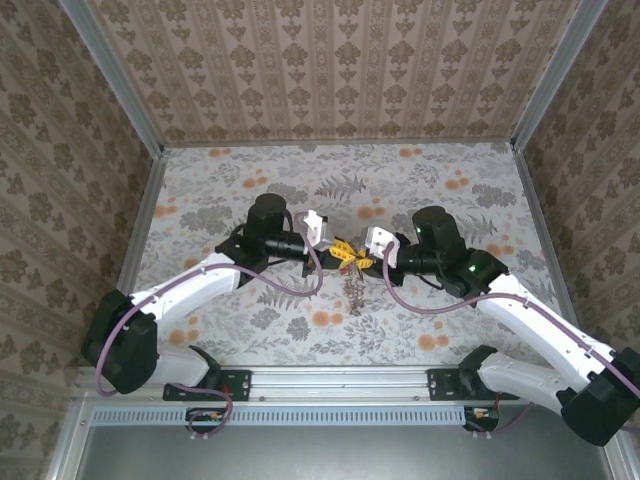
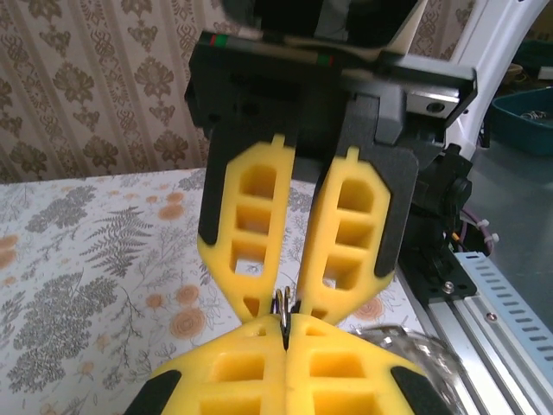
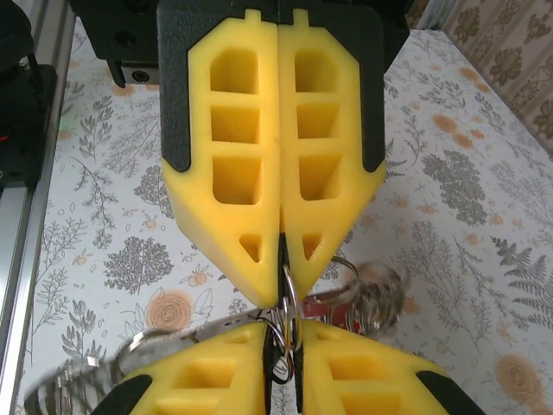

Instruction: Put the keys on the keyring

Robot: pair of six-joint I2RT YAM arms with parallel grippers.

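The 2 arms meet tip to tip over the middle of the floral table (image 1: 480, 330), with the left gripper (image 1: 343, 252) on the left and the right gripper (image 1: 364, 262) on the right. The left gripper pinches the keyring (image 3: 289, 304), which is held up off the table.

In the left wrist view, the left gripper's 2 yellow fingers (image 2: 225, 372) lie pressed flat together. A short arc of the thin silver ring stands out of the seam at their tips. The right gripper faces them from above. Its fingers stand a little apart at the base and narrow to a V, and the tips are still open around the same bit of ring.

In the right wrist view, the ring's wire runs up from the narrow slit between the right gripper's fingers into the tip of the left gripper. The left gripper's fingers meet along a straight seam. Only the left gripper is closed on the ring, and the 2 sets of tips almost touch.

In the top view the keys (image 1: 353, 292) hang from the ring in a bunch just below the grippers. In the right wrist view they show as a blurred silver cluster just right of the fingertips, with 1 red head (image 3: 321, 308) among them. More silver keys are fanned out at the lower left corner.
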